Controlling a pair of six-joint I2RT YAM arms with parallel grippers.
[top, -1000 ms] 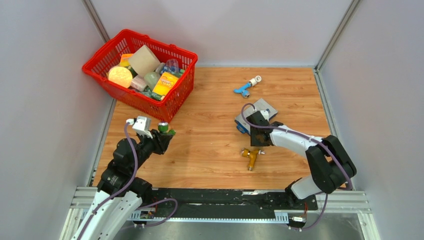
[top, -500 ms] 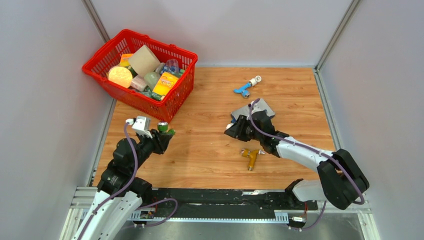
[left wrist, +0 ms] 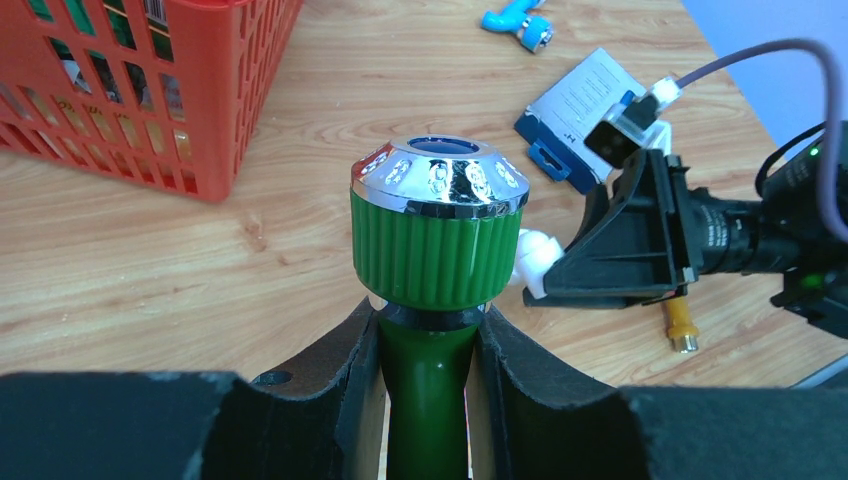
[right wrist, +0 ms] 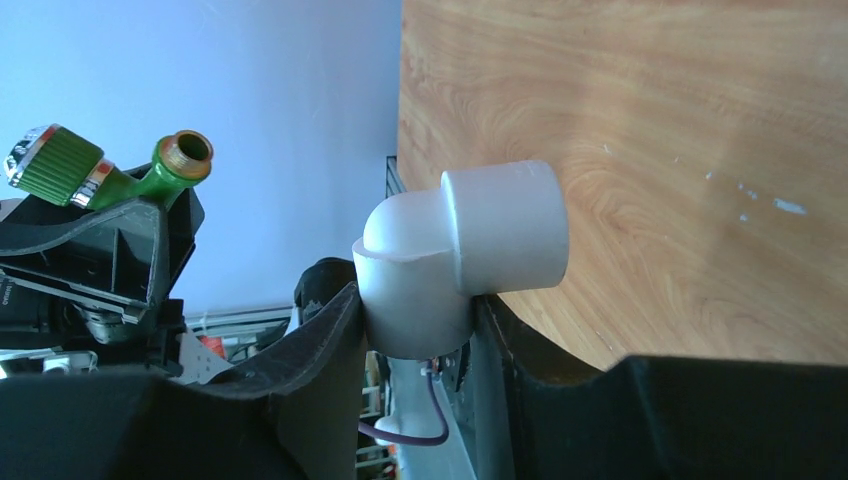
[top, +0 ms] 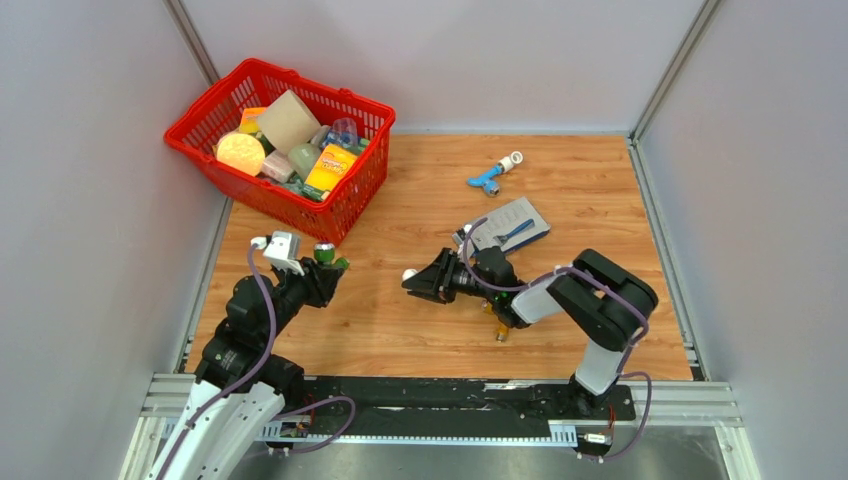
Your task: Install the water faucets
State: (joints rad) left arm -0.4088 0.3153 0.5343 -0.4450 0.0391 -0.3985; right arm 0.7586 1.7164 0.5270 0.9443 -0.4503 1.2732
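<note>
My left gripper (top: 322, 272) is shut on the green faucet (top: 330, 259) and holds it above the table's left side; its green knob with a chrome cap fills the left wrist view (left wrist: 438, 235). My right gripper (top: 416, 280) is shut on a white elbow pipe fitting (right wrist: 455, 255) and points left toward the green faucet (right wrist: 110, 175), a gap apart. The orange-yellow faucet (top: 500, 320) lies on the table under the right arm. The blue faucet (top: 490, 178), with a white fitting on it, lies at the back.
A red basket (top: 370, 110) full of household items stands at the back left. A flat grey packet with a blue razor (top: 510, 225) lies behind the right arm. Grey walls enclose the wooden table (top: 420, 170) on three sides.
My right gripper has swung left with the white elbow fitting, away from the grey packet and toward the green faucet. The left arm has not moved.
</note>
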